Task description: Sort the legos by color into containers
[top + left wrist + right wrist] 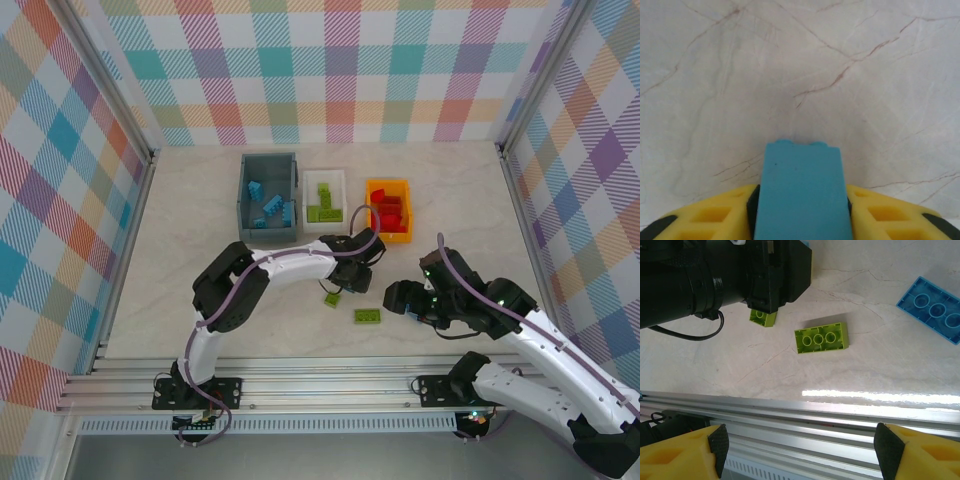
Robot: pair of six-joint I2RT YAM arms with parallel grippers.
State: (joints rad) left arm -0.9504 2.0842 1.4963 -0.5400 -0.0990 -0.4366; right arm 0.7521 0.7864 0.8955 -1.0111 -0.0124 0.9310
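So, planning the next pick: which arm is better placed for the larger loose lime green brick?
Right. Its jaws stand open and empty, with the lime green brick in its wrist view; the left jaws grip a blue brick.

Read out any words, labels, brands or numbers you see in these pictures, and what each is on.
None readable: nothing printed shows on the grey-blue bin, white bin or orange bin.
Studs of the lime green brick show plain rings; any brand mark is too small to read.
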